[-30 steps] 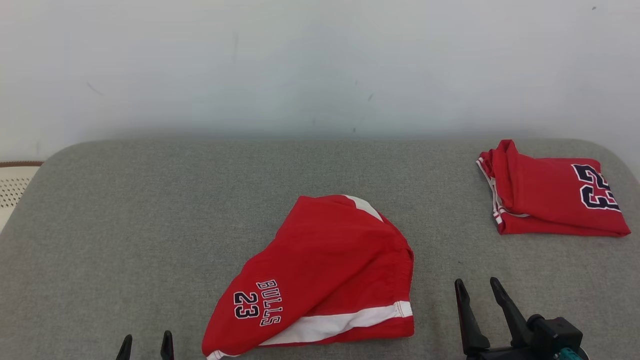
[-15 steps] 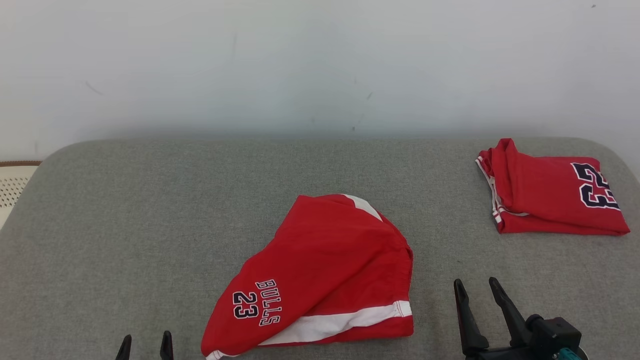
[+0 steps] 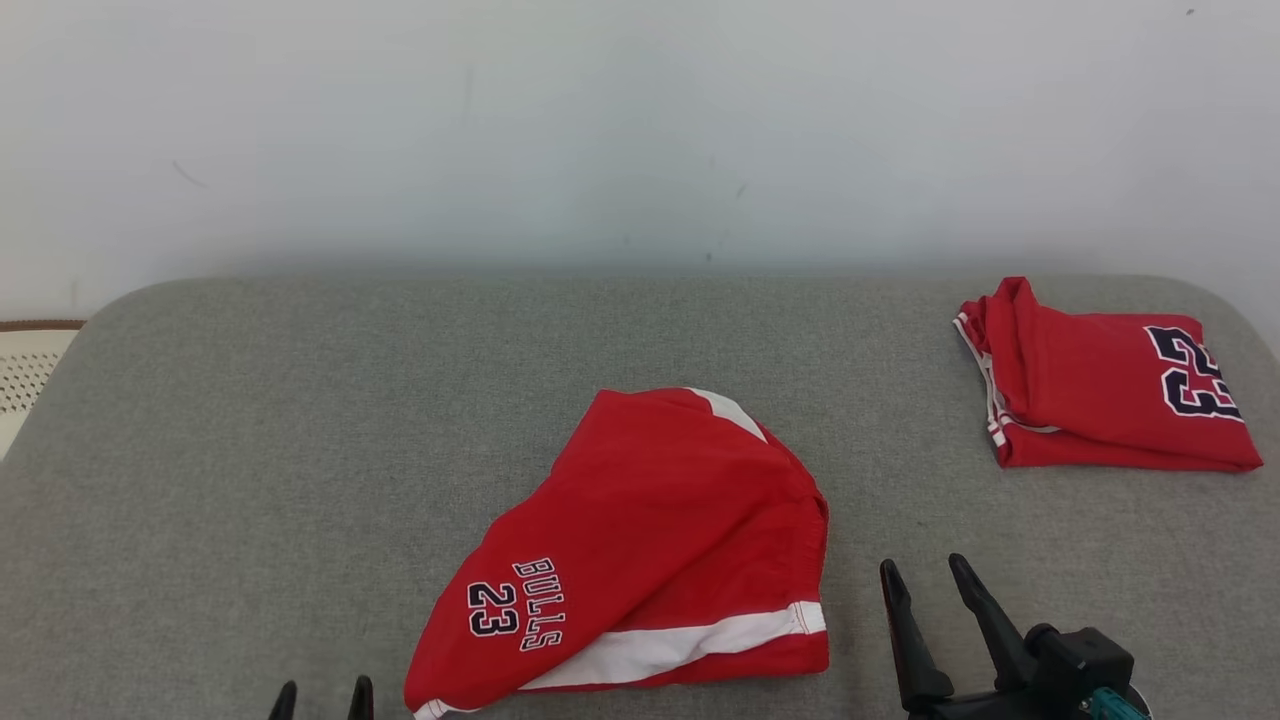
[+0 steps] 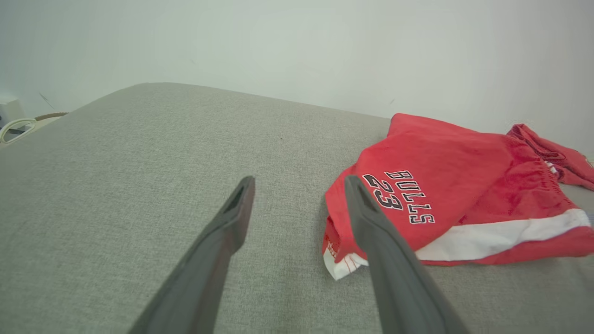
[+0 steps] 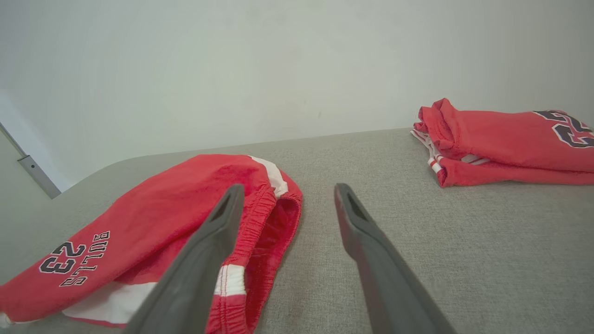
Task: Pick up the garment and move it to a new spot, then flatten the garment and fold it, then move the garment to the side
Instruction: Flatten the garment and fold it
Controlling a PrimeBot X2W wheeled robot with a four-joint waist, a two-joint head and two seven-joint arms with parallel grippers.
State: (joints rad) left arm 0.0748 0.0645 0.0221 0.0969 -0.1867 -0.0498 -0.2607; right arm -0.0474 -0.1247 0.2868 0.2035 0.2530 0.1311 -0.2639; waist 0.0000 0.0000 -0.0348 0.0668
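The garment is a pair of red shorts with a white stripe and "BULLS 23" lettering, lying loosely bunched on the grey cushion near its front middle; it shows too in the left wrist view and the right wrist view. My left gripper stands open just left of the garment's lower corner, nothing between its fingers. My right gripper is open a short way right of the waistband, empty. Neither touches the cloth.
A second red garment, folded, with "23" on it, lies at the cushion's back right. The grey cushion runs up to a pale wall. A white perforated object sits past the cushion's left edge.
Both grippers have shifted: the left a little right toward the garment's corner, the right a little left toward the waistband. The garments have not moved.
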